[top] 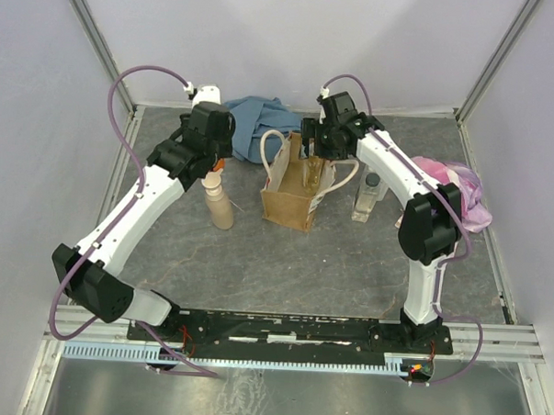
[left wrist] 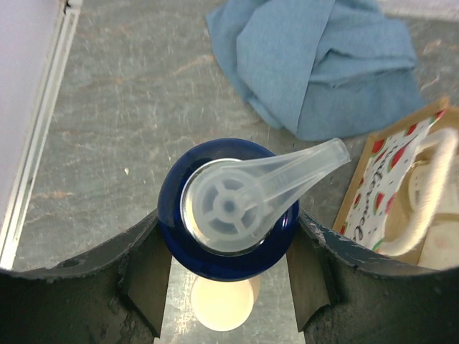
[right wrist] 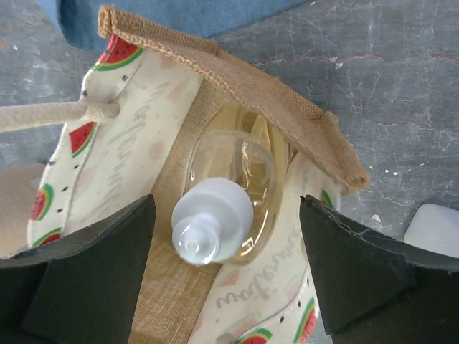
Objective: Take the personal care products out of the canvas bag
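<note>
Inside canvas bag (right wrist: pixel 237 75): clear bottle (right wrist: pixel 233 183), lining (right wrist: pixel 136 136) script illegible.

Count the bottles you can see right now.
3. A beige pump bottle stands left of the canvas bag, a clear dark-capped bottle stands right of it, and a white-capped bottle sits inside the bag. More may be hidden inside.

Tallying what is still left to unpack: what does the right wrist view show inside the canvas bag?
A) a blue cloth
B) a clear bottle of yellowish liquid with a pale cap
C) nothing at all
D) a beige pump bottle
B: the right wrist view shows a clear bottle of yellowish liquid with a pale cap sitting inside the canvas bag, under the open right pincer.
</note>
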`<act>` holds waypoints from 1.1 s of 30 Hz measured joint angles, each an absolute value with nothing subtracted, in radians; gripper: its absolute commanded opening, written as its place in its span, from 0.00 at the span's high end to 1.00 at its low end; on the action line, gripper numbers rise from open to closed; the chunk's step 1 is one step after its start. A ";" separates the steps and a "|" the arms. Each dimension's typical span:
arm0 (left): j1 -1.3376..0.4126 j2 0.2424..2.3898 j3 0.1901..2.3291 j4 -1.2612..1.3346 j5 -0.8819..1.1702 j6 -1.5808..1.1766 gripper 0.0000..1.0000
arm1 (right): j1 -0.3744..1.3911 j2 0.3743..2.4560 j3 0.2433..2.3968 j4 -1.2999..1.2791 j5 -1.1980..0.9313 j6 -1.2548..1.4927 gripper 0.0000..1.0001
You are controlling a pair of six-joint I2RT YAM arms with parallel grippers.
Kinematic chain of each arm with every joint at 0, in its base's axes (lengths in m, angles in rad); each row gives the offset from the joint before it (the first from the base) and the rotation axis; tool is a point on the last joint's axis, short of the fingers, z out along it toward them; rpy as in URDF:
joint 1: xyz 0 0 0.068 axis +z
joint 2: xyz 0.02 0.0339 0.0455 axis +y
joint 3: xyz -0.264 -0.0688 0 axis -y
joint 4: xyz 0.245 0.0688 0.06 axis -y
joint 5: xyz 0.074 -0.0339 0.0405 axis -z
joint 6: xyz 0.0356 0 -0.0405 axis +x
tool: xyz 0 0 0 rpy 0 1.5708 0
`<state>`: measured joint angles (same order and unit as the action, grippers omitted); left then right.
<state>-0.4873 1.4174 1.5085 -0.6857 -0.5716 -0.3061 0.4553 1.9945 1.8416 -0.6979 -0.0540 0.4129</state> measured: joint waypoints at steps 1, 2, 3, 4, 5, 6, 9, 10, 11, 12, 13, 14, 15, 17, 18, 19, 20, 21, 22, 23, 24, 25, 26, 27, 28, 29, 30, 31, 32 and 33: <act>-0.487 1.411 1.474 -0.672 -0.569 -0.309 0.69 | 0.460 2.006 1.842 -0.698 -0.044 0.408 0.16; -0.487 1.405 1.443 -0.663 -0.566 -0.310 0.69 | 0.465 2.015 1.844 -0.701 -0.039 0.402 0.17; -0.485 1.399 1.413 -0.654 -0.564 -0.310 0.69 | 0.470 2.028 1.849 -0.705 -0.031 0.395 0.19; -0.485 1.394 1.384 -0.644 -0.562 -0.310 0.69 | 0.477 2.042 1.855 -0.710 -0.020 0.389 0.21; -0.484 1.389 1.359 -0.633 -0.557 -0.311 0.69 | 0.483 2.055 1.861 -0.717 -0.011 0.383 0.23; -0.483 1.384 1.333 -0.618 -0.549 -0.311 0.69 | 0.490 2.071 1.868 -0.727 0.005 0.374 0.26; -0.477 1.370 1.267 -0.566 -0.540 -0.324 0.68 | 0.508 2.096 1.877 -0.748 0.051 0.358 0.37; -0.477 1.367 1.250 -0.553 -0.540 -0.327 0.68 | 0.511 2.098 1.879 -0.753 0.060 0.353 0.41; -0.477 1.364 1.237 -0.543 -0.539 -0.329 0.68 | 0.516 2.098 1.882 -0.760 0.075 0.351 0.44; -0.477 1.361 1.222 -0.532 -0.539 -0.332 0.66 | 0.520 2.098 1.885 -0.768 0.090 0.351 0.46; -0.477 1.359 1.208 -0.521 -0.538 -0.337 0.65 | 0.522 2.098 1.887 -0.771 0.099 0.348 0.48; -0.477 1.358 1.194 -0.511 -0.536 -0.344 0.64 | 0.524 2.098 1.888 -0.774 0.108 0.346 0.50; -0.477 1.358 1.186 -0.506 -0.536 -0.349 0.63 | 0.525 2.098 1.889 -0.776 0.115 0.347 0.51; -0.477 1.358 1.168 -0.495 -0.530 -0.354 0.59 | 0.530 2.097 1.890 -0.780 0.125 0.347 0.51; -0.477 1.359 1.160 -0.490 -0.525 -0.356 0.57 | 0.531 2.095 1.890 -0.783 0.130 0.346 0.51; -0.477 1.358 1.155 -0.486 -0.522 -0.359 0.54 | 0.532 2.093 1.892 -0.788 0.135 0.346 0.51; -0.477 1.358 1.147 -0.480 -0.518 -0.364 0.50 | 0.535 2.092 1.894 -0.797 0.140 0.346 0.51; -0.477 1.358 1.139 -0.475 -0.516 -0.368 0.47 | 0.537 2.090 1.895 -0.808 0.143 0.345 0.51; -0.477 1.358 1.134 -0.473 -0.515 -0.370 0.43 | 0.538 2.086 1.898 -0.822 0.145 0.345 0.51; -0.477 1.358 1.127 -0.469 -0.514 -0.374 0.41 | 0.540 2.082 1.900 -0.835 0.145 0.344 0.51; -0.476 1.358 1.122 -0.469 -0.512 -0.378 0.37 | 0.542 2.078 1.908 -0.857 0.146 0.343 0.51; -0.476 1.358 1.117 -0.469 -0.510 -0.381 0.35 | 0.542 2.074 1.917 -0.875 0.146 0.343 0.51; -0.476 1.358 1.112 -0.469 -0.507 -0.385 0.32 | 0.543 2.069 1.927 -0.888 0.146 0.343 0.51; -0.476 1.358 1.107 -0.469 -0.501 -0.392 0.29 | 0.543 2.062 1.940 -0.904 0.145 0.343 0.51; -0.476 1.358 1.104 -0.470 -0.495 -0.396 0.27 | 0.543 2.053 1.954 -0.916 0.144 0.343 0.51; -0.476 1.358 1.101 -0.469 -0.491 -0.402 0.25 | 0.543 2.042 1.967 -0.926 0.143 0.343 0.51; -0.476 1.356 1.100 -0.466 -0.490 -0.403 0.23 | 0.543 2.027 1.982 -0.934 0.143 0.343 0.51; -0.476 1.351 1.100 -0.461 -0.488 -0.405 0.22 | 0.543 2.010 1.995 -0.940 0.142 0.343 0.51; -0.476 1.345 1.100 -0.457 -0.487 -0.407 0.21 | 0.543 1.996 2.007 -0.944 0.142 0.343 0.51; -0.476 1.334 1.100 -0.454 -0.487 -0.411 0.20 | 0.543 1.979 2.022 -0.949 0.140 0.343 0.51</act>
<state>-0.4763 1.3342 1.1004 -0.4541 -0.4866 -0.4114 0.5434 1.9789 2.0220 -0.9493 0.1402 0.3431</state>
